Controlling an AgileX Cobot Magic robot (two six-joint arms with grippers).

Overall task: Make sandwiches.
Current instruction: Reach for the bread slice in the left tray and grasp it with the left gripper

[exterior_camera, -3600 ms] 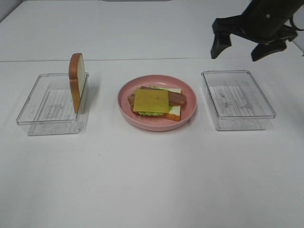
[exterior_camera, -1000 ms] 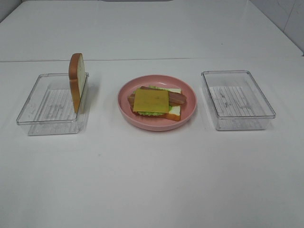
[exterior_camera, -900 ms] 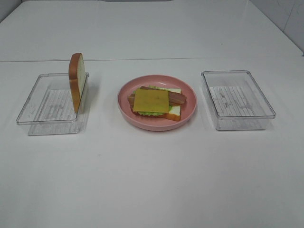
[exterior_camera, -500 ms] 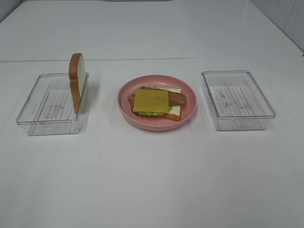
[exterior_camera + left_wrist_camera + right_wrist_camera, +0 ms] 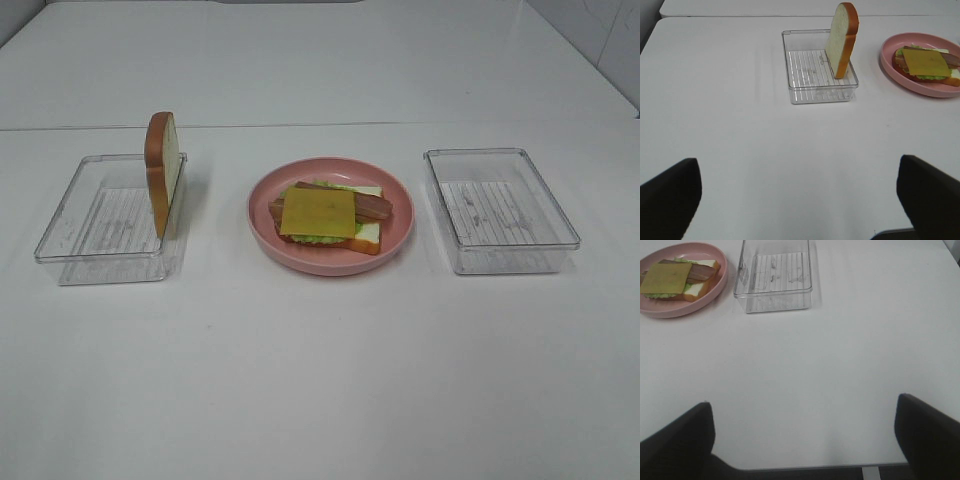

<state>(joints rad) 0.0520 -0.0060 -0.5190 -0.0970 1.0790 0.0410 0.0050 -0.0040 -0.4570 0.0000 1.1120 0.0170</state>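
On the white tabletop [image 5: 320, 380], the open sandwich [image 5: 325, 215] lies on the pink plate [image 5: 400, 235] with the cheese slice [image 5: 318, 212] uppermost. A spare bread slice [image 5: 163, 170] stands upright in the left clear tray [image 5: 70, 240]. Both the left gripper [image 5: 800, 200] and right gripper [image 5: 805, 440] hang spread wide, holding nothing, well away from the food.
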